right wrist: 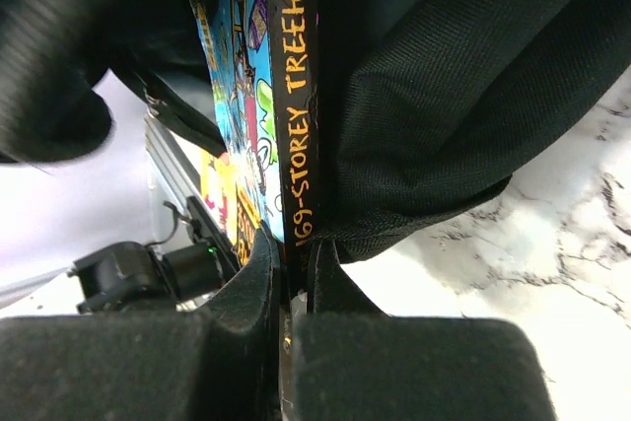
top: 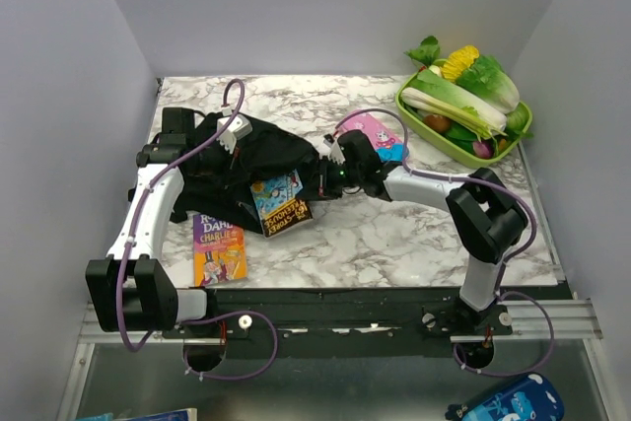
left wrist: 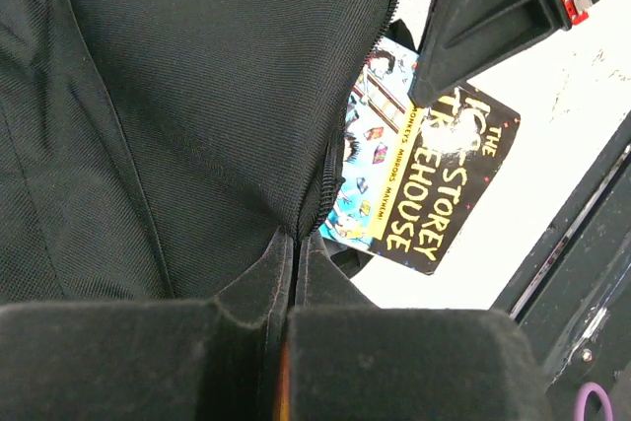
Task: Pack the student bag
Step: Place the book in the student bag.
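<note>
At centre-left of the top view, the left claw (left wrist: 296, 248) pinches the bag (top: 258, 148) fabric; the right claw (right wrist: 294, 261) clamps the book (top: 282, 202), partly under the bag.

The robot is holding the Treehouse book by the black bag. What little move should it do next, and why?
Probably slide the Treehouse book deeper into the student bag. The right fingers pinch its spine, part of it sticks out of the opening, and the left fingers hold the zipper edge.
</note>
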Motion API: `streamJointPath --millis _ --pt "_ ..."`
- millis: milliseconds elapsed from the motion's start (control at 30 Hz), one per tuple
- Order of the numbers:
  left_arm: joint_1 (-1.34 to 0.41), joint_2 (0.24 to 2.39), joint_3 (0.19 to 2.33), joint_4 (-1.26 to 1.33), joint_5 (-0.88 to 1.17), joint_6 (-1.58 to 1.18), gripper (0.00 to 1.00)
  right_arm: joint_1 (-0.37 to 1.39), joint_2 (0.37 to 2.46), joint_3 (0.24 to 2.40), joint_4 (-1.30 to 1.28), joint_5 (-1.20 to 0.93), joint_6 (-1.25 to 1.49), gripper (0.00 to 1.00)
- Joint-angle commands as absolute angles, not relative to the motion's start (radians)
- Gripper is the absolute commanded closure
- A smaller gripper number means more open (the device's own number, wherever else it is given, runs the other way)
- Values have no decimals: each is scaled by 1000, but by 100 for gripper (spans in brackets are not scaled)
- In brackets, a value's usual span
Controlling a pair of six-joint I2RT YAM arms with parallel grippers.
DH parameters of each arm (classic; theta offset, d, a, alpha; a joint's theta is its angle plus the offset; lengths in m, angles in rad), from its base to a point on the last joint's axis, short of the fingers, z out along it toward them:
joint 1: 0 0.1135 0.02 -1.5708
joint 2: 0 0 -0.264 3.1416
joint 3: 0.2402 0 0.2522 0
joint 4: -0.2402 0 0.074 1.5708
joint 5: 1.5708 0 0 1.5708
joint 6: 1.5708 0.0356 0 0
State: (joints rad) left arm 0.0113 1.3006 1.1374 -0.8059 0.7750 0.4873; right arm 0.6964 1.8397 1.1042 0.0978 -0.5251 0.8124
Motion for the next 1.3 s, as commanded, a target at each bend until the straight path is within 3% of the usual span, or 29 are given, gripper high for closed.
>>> streamJointPath --millis 0,167,600,767,1033,1167,1267 --pt "3 1278 1149 -894 879 555 100 689 1870 1233 156 -522 928 99" --pt "3 1290 1154 -951 893 615 100 689 1976 1339 205 -633 1008 99" --pt "3 1307 1134 -890 887 578 100 678 1695 889 509 -857 931 99" --pt "3 1313 1132 -885 902 569 100 678 1664 834 695 -871 953 99" --pt "3 1302 1160 -972 946 629 100 678 1844 1103 560 -805 1060 99" --pt "3 1319 1172 -1029 962 690 100 678 1874 1186 323 -568 1066 99" --pt "2 1335 1183 -1074 982 719 100 678 1859 1178 307 -409 1106 99"
